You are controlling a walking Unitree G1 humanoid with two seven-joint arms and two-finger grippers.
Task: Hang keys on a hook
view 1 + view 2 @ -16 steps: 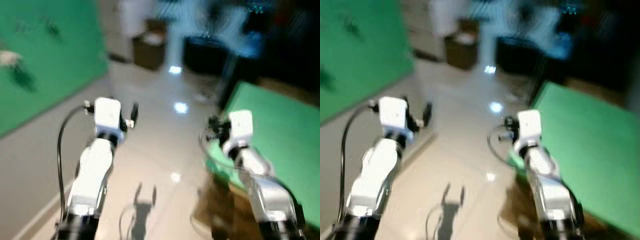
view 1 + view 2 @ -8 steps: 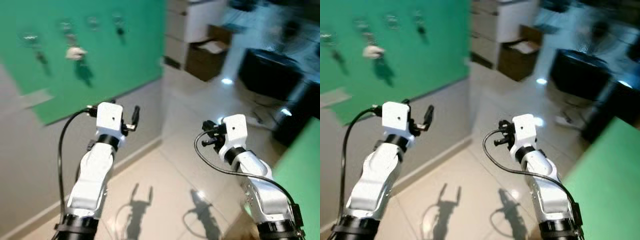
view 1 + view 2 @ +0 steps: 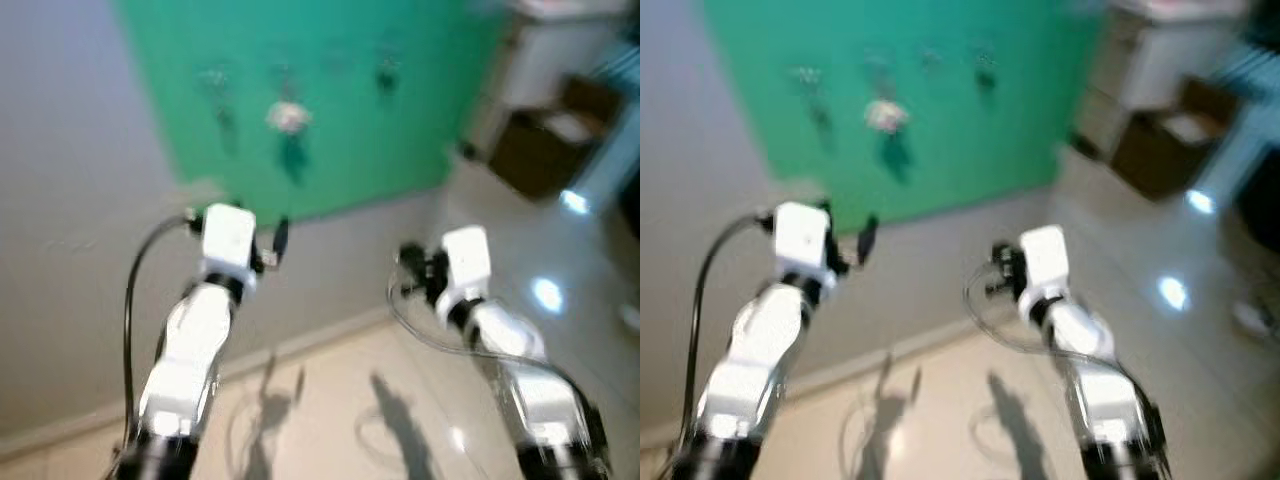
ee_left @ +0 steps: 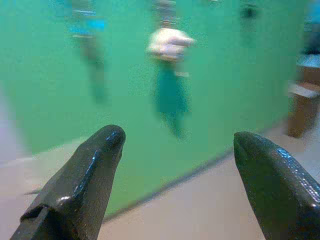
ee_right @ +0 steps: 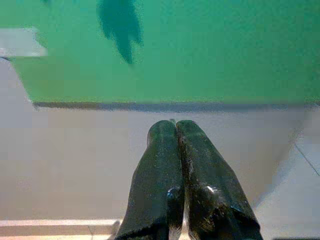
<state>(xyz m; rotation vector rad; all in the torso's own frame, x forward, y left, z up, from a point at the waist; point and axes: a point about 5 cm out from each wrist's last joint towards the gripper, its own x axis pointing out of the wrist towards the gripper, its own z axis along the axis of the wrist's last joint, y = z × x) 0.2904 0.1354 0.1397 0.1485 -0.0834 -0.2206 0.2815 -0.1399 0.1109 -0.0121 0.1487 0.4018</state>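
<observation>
A green board (image 3: pixel 330 110) hangs on the grey wall ahead, with a row of small hooks (image 3: pixel 385 66) near its top. A white object (image 3: pixel 288 117) hangs from one of the middle hooks, a dark shadow below it; it appears as a blurred white object (image 4: pixel 169 41) in the left wrist view. My left gripper (image 4: pixel 175 145) is raised towards the board, open, with nothing between its fingers. My right gripper (image 5: pixel 175 127) is held up beside it, shut, fingers pressed together, pointing at the board's lower edge. I make out no keys in either gripper. The eye views are blurred.
A brown cardboard box (image 3: pixel 545 150) and a white cabinet (image 3: pixel 560 40) stand at the right, past the board. The glossy tiled floor (image 3: pixel 420 400) runs up to a baseboard (image 3: pixel 300 345) under the wall. Both arms cast shadows on the floor.
The camera has swung left: the green board moved from the upper left to straight ahead, and the box slid right. Both arms keep their raised pose.
</observation>
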